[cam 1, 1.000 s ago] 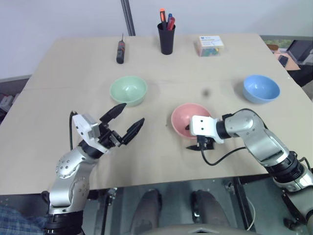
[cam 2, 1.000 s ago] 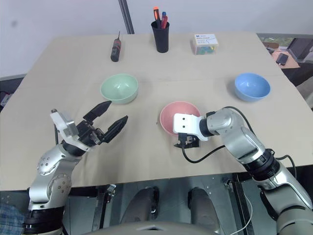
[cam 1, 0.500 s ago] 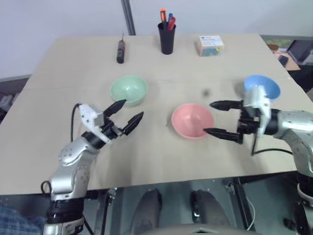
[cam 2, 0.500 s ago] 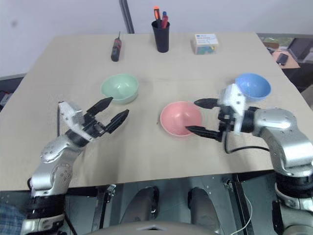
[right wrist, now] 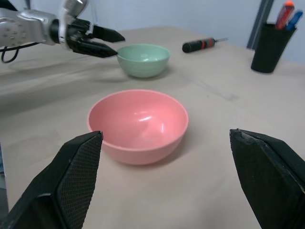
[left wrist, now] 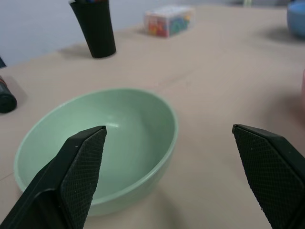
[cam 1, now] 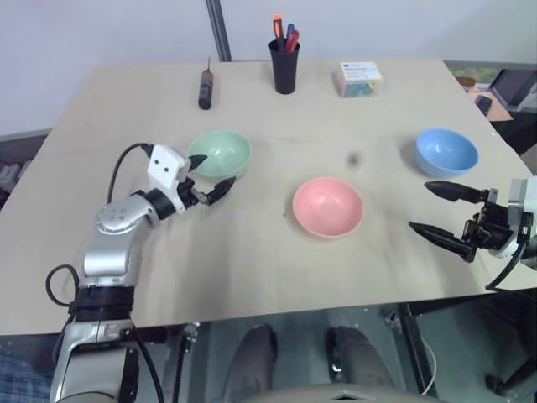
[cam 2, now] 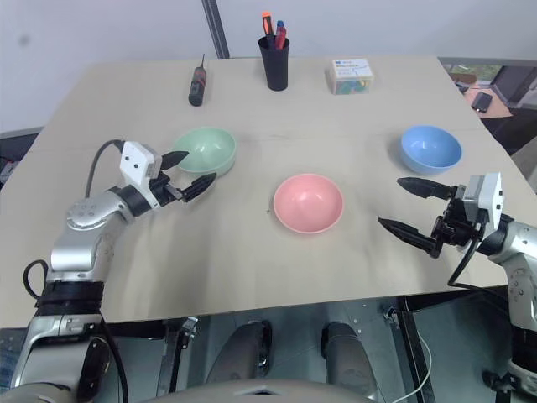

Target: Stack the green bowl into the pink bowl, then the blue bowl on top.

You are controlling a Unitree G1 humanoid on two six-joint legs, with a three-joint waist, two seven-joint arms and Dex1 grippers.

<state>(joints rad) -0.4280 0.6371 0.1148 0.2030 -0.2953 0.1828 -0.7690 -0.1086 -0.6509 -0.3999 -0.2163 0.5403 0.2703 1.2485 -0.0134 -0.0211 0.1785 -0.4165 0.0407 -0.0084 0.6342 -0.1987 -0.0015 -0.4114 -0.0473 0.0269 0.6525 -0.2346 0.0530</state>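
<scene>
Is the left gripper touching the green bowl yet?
Cannot tell. In the left wrist view the open left gripper has one finger overlapping the green bowl's rim, but neither contact nor a gap shows plainly.

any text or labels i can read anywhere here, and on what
Nothing can be read.
The small clear box at the table's far edge has a white label with a blue mark: too small and blurred to read.
The pens in the black cup, the screwdriver and the three bowls show no legible text.
</scene>
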